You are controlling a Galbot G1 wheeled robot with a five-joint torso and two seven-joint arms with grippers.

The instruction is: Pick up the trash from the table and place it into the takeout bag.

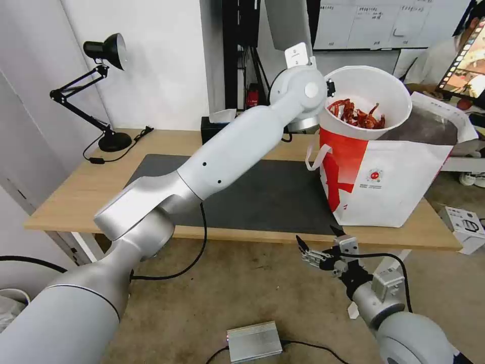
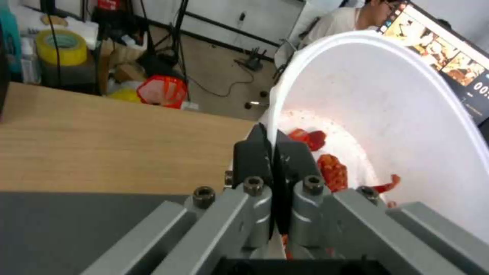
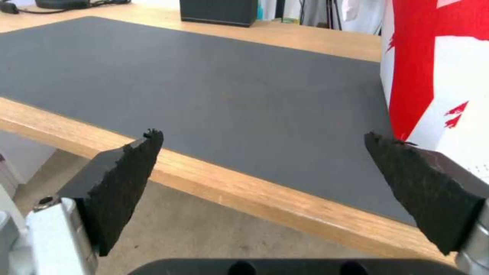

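My left gripper (image 2: 272, 147) is shut on the rim of the white round bowl (image 1: 374, 91), pinching the thin wall between its black pads. The bowl is tilted and held over the left end of the white and red takeout bag (image 1: 394, 182), which stands on the right of the table (image 1: 76, 187). Red crayfish shells (image 1: 358, 115) lie inside the bowl (image 2: 397, 114). My right gripper (image 1: 317, 236) hangs open just off the table's front edge, in front of the bag. In the right wrist view the right gripper (image 3: 265, 141) has nothing between its fingers.
A dark grey mat (image 1: 273, 197) covers the table's middle. A black desk lamp (image 1: 103, 55) stands at the back left and a black tissue box (image 1: 212, 129) at the back. On the floor lie a silver box (image 1: 254, 341) and a white box (image 1: 465, 227).
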